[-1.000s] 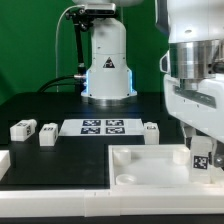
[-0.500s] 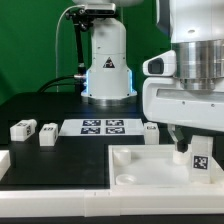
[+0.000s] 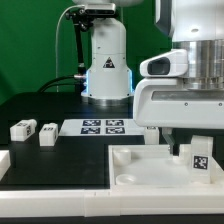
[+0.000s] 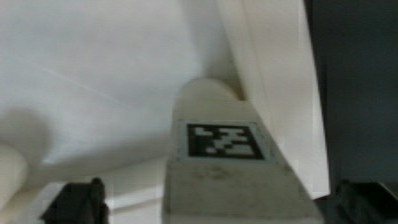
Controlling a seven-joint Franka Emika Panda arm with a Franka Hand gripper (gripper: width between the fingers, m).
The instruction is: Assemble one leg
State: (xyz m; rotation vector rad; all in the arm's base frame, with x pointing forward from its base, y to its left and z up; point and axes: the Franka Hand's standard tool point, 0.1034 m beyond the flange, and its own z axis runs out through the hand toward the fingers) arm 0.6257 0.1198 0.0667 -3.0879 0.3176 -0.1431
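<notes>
Black table (image 3: 55,160): marker board (image 3: 102,126) at centre, two legs (image 3: 22,129) (image 3: 47,134) left of it, one leg (image 3: 150,134) right of it, white tray (image 3: 150,170) near right

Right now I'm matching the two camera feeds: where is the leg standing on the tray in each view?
Exterior view: the leg stands upright at the tray's corner on the exterior view's right, under the gripper.
Wrist view: the leg fills the middle, between the two dark fingertips, which stand apart from it.
Shared landmark: the black-and-white marker tag on the leg's face.
</notes>
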